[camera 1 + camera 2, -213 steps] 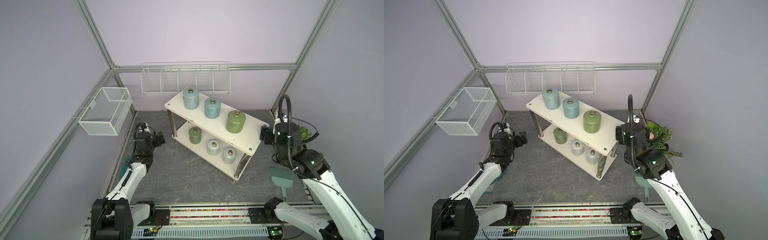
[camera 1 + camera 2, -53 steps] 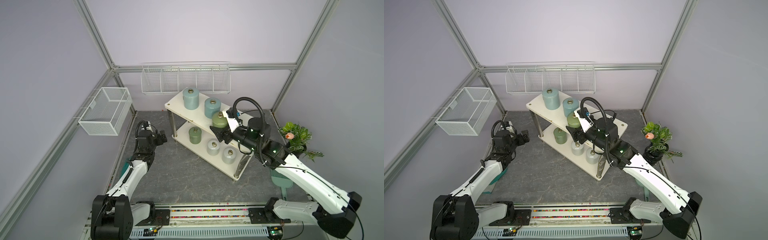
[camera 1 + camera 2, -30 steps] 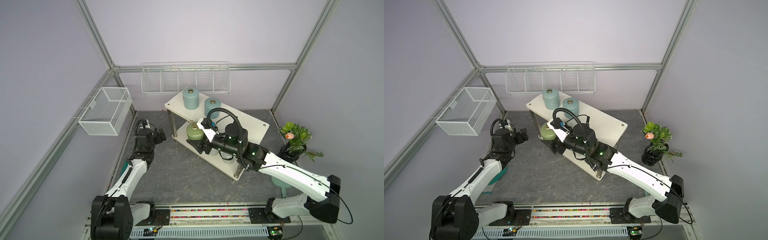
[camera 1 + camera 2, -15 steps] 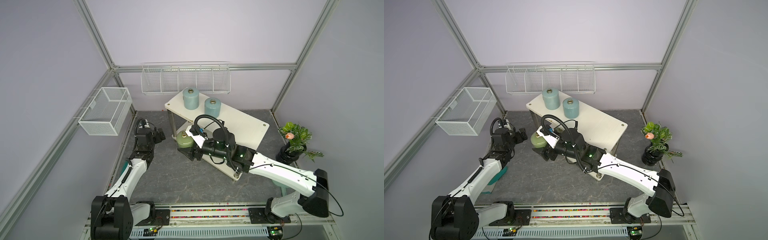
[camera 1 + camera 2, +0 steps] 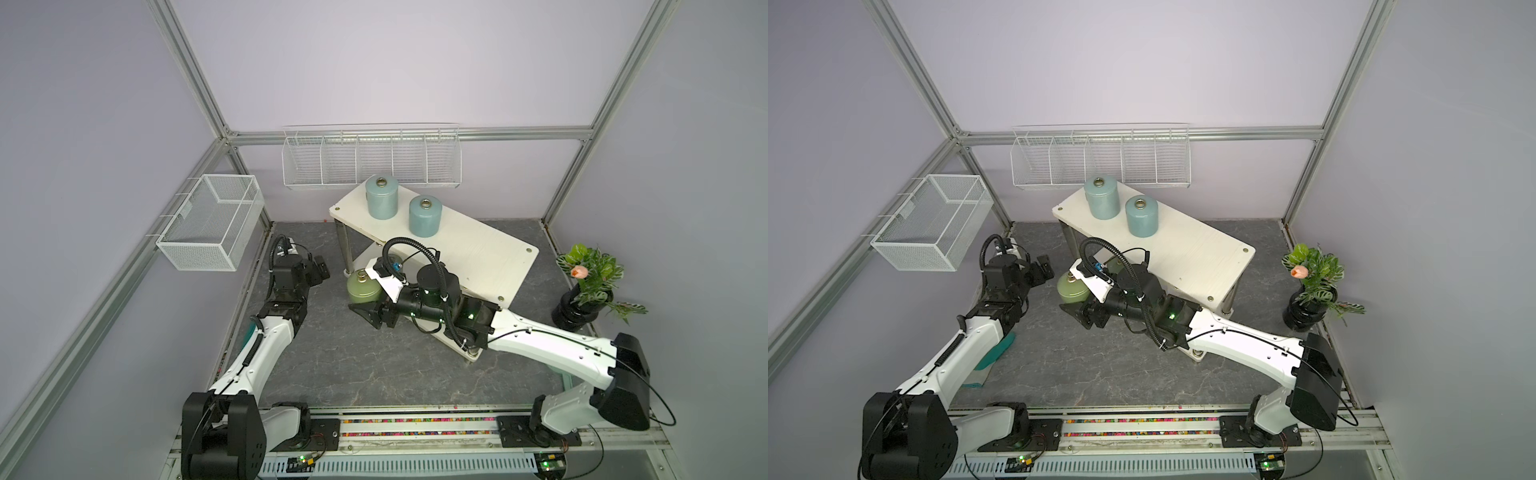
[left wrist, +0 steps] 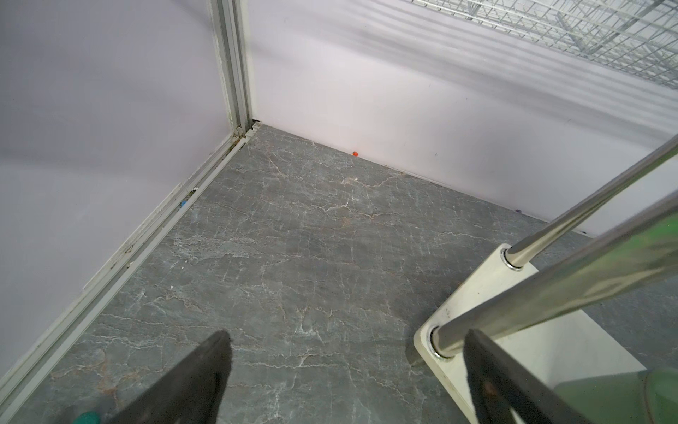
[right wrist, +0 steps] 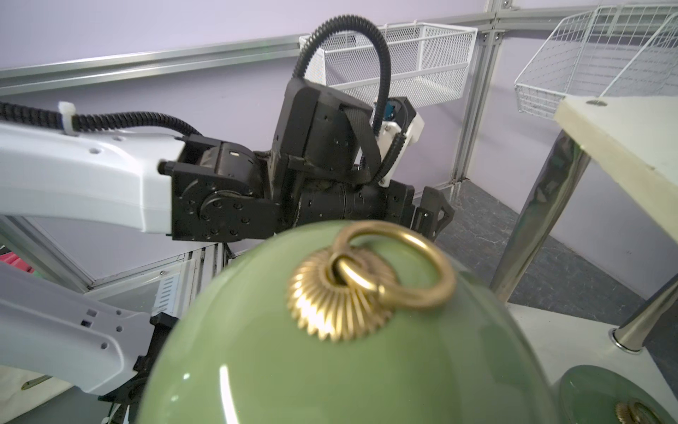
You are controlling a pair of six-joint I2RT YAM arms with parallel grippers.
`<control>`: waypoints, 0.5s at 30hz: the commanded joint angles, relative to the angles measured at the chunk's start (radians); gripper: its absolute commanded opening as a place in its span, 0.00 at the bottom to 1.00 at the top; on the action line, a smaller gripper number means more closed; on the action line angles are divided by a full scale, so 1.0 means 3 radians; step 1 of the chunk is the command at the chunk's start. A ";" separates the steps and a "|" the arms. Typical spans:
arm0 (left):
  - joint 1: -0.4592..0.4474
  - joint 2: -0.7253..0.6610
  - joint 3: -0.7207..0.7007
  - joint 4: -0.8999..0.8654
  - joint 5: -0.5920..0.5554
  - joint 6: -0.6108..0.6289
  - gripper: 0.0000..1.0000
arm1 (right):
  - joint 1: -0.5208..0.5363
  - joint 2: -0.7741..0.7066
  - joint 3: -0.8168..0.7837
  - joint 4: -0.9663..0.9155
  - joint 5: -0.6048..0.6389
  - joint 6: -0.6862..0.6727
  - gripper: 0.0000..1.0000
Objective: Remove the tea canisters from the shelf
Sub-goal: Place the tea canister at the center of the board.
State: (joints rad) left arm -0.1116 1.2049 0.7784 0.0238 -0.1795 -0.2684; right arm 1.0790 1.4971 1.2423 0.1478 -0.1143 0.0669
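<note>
My right gripper [image 5: 360, 298] is shut on a large olive green tea canister [image 5: 362, 284], high over the floor just off the shelf's left end. Its lid and brass ring [image 7: 367, 286] fill the right wrist view and hide the fingers. Two light blue canisters [image 5: 381, 198] [image 5: 424, 217] stand on the top tier of the cream shelf [image 5: 478, 253]. A smaller olive canister [image 7: 620, 396] sits on the lower tier, and my right arm hides the rest of that tier. My left gripper [image 5: 321, 269] is open and holds nothing, left of the shelf, with a chrome leg [image 6: 550, 293] next to one finger.
A plant in a black vase [image 5: 582, 301] stands at the right wall. A wire basket [image 5: 212, 224] hangs on the left wall and a wire rack [image 5: 370, 162] on the back wall. A teal tool [image 5: 1000, 349] lies under my left arm.
My right arm has carried the olive canister off the top tier, leftward and down past the shelf's left end. The left arm has barely moved.
</note>
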 commanded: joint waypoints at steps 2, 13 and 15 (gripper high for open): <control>-0.0012 0.0028 0.0116 -0.0026 -0.0046 0.0030 1.00 | 0.0033 0.0103 -0.0070 0.0384 -0.0100 0.0153 0.48; -0.0012 0.0039 0.0114 -0.0006 -0.0055 0.0036 1.00 | 0.0045 0.0305 -0.0216 0.0470 -0.0146 0.0245 0.48; -0.0016 0.0053 0.0126 -0.0007 -0.0049 0.0036 1.00 | 0.0044 0.0351 -0.0258 0.0508 -0.0151 0.0267 0.48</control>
State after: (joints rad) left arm -0.1116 1.2064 0.7822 0.0238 -0.1860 -0.2649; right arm 1.0882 1.5959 1.1778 0.1825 -0.1383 0.1226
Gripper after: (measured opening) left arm 0.996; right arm 0.787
